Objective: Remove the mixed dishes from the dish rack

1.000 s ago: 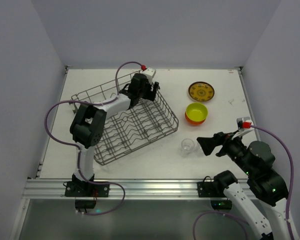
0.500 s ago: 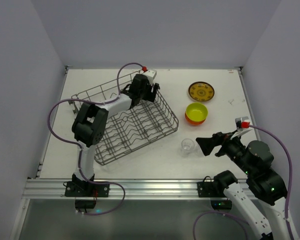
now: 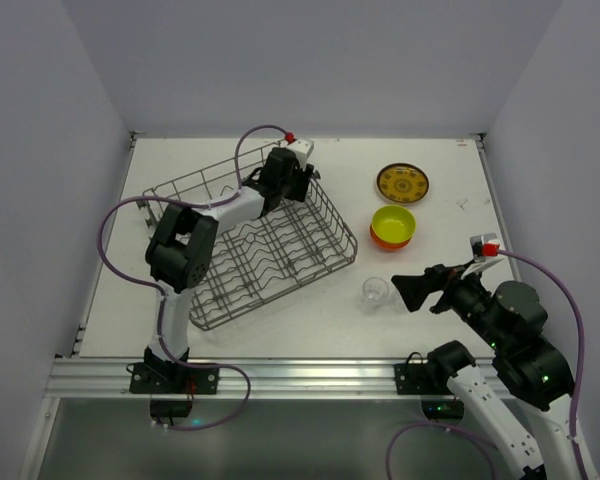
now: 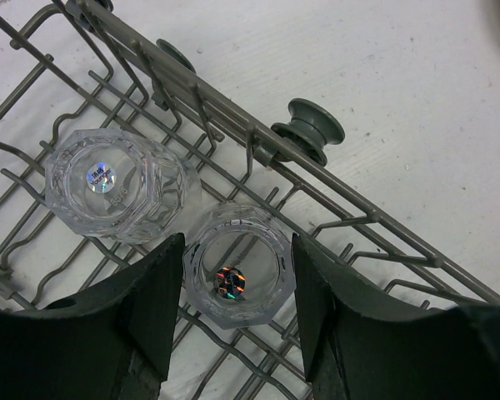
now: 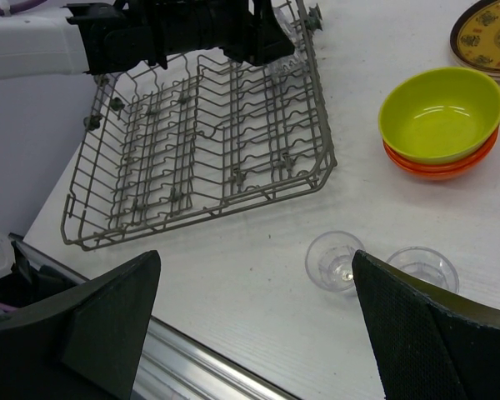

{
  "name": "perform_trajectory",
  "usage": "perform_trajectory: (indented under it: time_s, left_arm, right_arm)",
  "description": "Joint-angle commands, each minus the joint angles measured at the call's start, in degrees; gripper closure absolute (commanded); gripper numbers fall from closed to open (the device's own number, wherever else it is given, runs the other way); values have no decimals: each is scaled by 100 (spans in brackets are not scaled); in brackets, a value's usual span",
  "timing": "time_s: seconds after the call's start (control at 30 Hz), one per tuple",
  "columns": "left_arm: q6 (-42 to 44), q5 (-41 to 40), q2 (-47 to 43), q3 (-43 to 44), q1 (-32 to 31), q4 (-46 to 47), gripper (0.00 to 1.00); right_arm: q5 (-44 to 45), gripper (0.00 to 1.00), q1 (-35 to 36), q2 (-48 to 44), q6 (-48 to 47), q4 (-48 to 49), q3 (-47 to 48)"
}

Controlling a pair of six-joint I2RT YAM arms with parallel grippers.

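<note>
The grey wire dish rack (image 3: 242, 262) sits at the left centre of the table. In the left wrist view two clear glass cups stand in its far corner. My left gripper (image 4: 237, 243) is shut on the nearer cup (image 4: 237, 268), one finger against each side, and the cup rests on the rack wires (image 4: 233, 112). The other cup (image 4: 117, 183) stands just to the left. In the top view the left gripper (image 3: 296, 186) is at the rack's far right corner. My right gripper (image 5: 257, 258) hangs open over the table by two glass cups (image 5: 334, 261) (image 5: 422, 268).
A lime-yellow bowl (image 3: 393, 221) is nested in an orange bowl (image 3: 391, 241) to the right of the rack. Behind them lies a brown-gold patterned plate (image 3: 402, 182). One cup (image 3: 376, 291) shows on the table near the right gripper (image 3: 410, 290). White walls enclose the table.
The left jaws have narrowed onto the cup between them. The left wrist shifted slightly; the right arm has not moved.
</note>
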Motion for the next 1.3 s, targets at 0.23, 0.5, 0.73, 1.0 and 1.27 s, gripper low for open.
perform_trajectory:
  time_s: [0.23,0.5,0.73,1.0,1.27]
  left_arm:
    - [31,138,-713,-75,45,85,100]
    - [-302,515,-2085,-875,36,691,100]
    - [-1628,1604,-4307,-2830,36,2076,100]
    - [-4396,3002,-6119,-5250,-17,4995,100]
    - [-5952,3188,-6129,-6148,-509,6904,100]
  right_arm:
    - [-176,1,-19,-21,-126,235,-68]
    - [-228,1,-10,23,14,393,-147]
    - [-597,1,-19,216,488,1087,-410]
    - [-2862,1,-19,910,1270,3620,-857]
    - [-4033,17,51,1903,2096,5831,-1149]
